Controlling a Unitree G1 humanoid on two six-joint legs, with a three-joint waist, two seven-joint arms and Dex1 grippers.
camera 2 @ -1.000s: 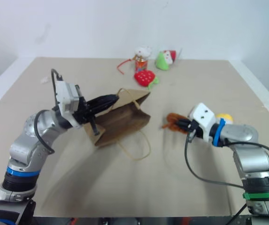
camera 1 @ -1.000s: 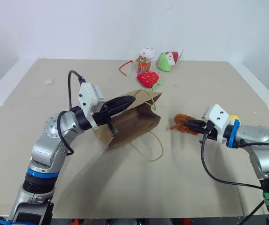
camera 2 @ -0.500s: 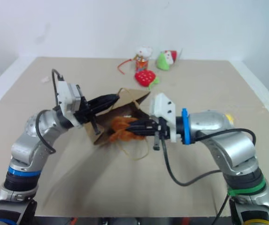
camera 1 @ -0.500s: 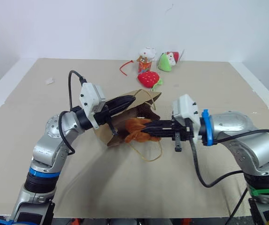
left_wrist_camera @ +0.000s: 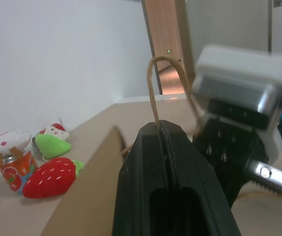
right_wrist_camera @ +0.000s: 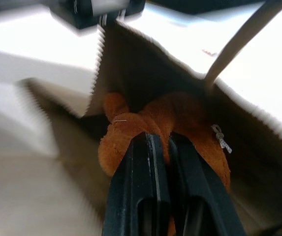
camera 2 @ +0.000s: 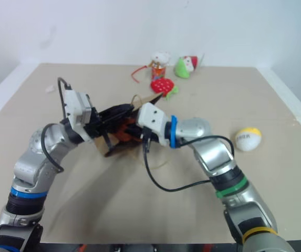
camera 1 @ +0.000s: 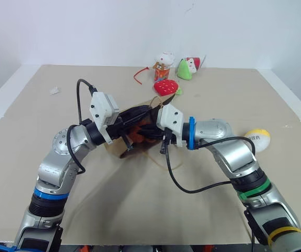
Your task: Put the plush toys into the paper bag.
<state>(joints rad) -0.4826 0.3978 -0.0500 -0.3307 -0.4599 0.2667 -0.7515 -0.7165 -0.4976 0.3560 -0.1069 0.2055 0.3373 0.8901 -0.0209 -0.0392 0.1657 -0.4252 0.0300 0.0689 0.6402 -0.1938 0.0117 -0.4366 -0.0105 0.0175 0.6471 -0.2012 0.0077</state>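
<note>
The left gripper point(left_wrist_camera: 163, 129) is clamped tight on the rim of the bag point(left_wrist_camera: 89, 196), a handle cord rising from its tips. The right gripper point(right_wrist_camera: 161, 140) reaches inside the bag, jaws a narrow gap apart around the brown toy point(right_wrist_camera: 190, 123), which bulges beyond the fingertips. The egg ball point(camera 1: 257, 139) lies on the table point(camera 1: 139, 210), well apart from both grippers.

Squirrel plush point(right_wrist_camera: 180, 123) inside paper bag point(right_wrist_camera: 131, 64)

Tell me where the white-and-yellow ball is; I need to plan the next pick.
The white-and-yellow ball lies on the table's right side in the head views, just beyond the right arm's elbow, well apart from the paper bag.
</note>
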